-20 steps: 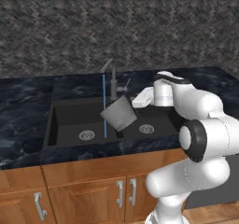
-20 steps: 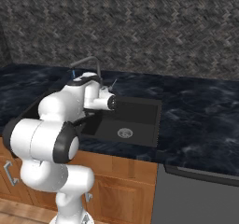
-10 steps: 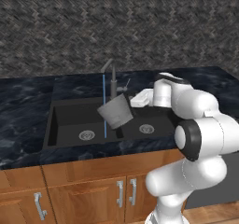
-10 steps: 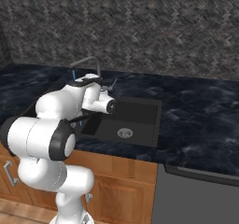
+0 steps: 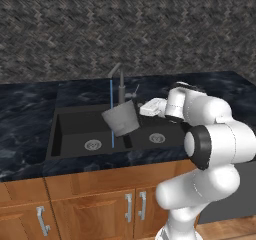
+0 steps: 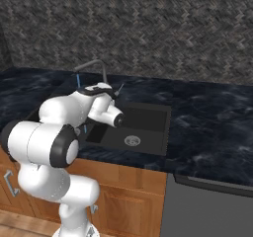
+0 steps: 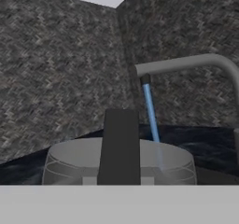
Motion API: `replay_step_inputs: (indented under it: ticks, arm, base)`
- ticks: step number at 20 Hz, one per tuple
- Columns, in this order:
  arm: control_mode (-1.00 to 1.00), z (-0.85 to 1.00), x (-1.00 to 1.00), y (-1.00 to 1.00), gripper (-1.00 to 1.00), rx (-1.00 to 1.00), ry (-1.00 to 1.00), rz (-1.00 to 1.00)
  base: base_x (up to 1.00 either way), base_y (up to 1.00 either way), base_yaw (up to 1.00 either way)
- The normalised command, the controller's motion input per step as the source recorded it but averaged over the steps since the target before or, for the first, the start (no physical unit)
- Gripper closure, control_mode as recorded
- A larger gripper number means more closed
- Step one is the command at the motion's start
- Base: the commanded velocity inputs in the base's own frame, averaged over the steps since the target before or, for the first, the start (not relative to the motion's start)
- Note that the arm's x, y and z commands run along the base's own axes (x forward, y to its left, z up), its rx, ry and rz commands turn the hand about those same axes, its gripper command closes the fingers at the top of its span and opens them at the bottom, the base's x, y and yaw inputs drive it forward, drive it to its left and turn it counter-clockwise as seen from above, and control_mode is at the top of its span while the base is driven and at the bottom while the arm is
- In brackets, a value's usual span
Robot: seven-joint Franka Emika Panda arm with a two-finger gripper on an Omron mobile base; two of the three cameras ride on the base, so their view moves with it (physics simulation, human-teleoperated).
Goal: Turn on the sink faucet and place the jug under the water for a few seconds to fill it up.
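The tool is clamped on the handle of the jug, holding it in the air above the sink, and the jug is tipped, its mouth leaning to the left, away from the tool. From the left base view the jug hangs over the divider between the two basins, just in front of the faucet's upright post. The water is running: a thin blue line drops from the spout tip, passes along the jug's left edge and carries on down into the left basin beside the round drain.

Over to the hand view: the jug's dark handle stands upright between the light grey finger tips pinching it, and the stream falls from the end of the grey spout down toward the right part of the jug's mouth. Whether the water truly lands inside or slips past the rim is hard to call from these angles.

In the right base view the arm covers the jug; the faucet arches behind it, with the second drain in the basin to the right of the faucet, all set in the dark marbled worktop.
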Motion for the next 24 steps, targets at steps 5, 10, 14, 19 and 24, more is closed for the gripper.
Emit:
replay_step_inputs:
  ticks: [5,10,14,19,24]
  arm:
    - [-1.00,0.00,0.07,0.08,1.00,0.03,-0.02,0.00]
    - [-1.00,0.00,0.14,0.13,1.00,0.03,-0.05,0.00]
    - [-1.00,0.00,0.29,0.19,1.00,0.03,-0.06,0.00]
    - [-1.00,0.00,0.05,0.03,1.00,0.07,-0.07,0.01]
    - [-1.00,0.00,0.00,0.00,1.00,0.11,-0.08,0.02]
  base:
    - [0.00,0.00,0.00]
    - [0.00,0.00,0.00]
    - [0.00,0.00,0.00]
    - [0.00,0.00,0.00]
    - [0.00,0.00,0.00]
